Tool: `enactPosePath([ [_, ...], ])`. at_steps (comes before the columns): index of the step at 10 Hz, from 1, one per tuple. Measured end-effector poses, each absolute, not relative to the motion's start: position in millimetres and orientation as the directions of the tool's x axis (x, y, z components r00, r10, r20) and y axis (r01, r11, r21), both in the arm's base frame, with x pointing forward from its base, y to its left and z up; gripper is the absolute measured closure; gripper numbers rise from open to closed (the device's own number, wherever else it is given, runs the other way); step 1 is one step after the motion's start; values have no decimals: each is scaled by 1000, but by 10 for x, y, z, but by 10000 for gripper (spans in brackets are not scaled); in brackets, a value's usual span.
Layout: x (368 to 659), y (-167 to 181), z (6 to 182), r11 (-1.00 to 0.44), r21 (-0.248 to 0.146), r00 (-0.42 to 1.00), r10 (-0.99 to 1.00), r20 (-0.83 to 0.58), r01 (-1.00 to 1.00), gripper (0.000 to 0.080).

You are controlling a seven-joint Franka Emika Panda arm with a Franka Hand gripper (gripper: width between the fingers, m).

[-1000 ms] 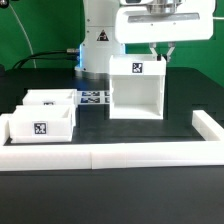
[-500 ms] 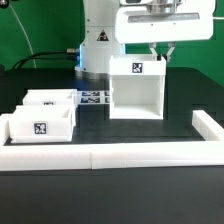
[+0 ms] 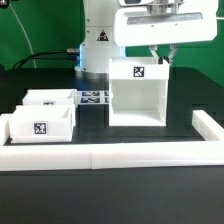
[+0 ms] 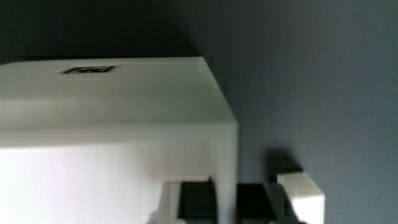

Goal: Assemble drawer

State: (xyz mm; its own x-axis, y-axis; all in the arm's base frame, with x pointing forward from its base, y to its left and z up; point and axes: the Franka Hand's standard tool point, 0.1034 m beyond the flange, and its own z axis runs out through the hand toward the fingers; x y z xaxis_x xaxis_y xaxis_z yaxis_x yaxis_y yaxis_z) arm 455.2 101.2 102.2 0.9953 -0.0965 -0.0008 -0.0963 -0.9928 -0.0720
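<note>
The large white box housing (image 3: 135,95) stands mid-table, its open front facing the camera and a tag on its top band. My gripper (image 3: 160,57) is at the housing's top edge on the exterior view's right. It is shut on that side wall, one finger inside and one outside. In the wrist view the housing (image 4: 107,100) fills the lower left of the frame. My gripper (image 4: 231,198) clamps the wall's thin edge between dark pads (image 4: 201,198). Two small open-top trays (image 3: 50,100) (image 3: 40,128) sit at the exterior view's left, apart from the housing.
The marker board (image 3: 95,99) lies flat between the trays and the housing. The long low white border wall (image 3: 120,157) runs along the front and turns back at the exterior view's right (image 3: 207,126). The robot's base (image 3: 97,45) stands behind.
The housing has shifted slightly toward the front in my grip, so its lower edge sits lower in the exterior view. The trays have not moved.
</note>
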Motion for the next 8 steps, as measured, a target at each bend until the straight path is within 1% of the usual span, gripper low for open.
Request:
enactPosePath([
  [7,5565,1081,1038,-990,-114,992,-94,83,-84,759],
  [8,5665,1078,1038,-991,-116,992,-79,94,-68,758],
])
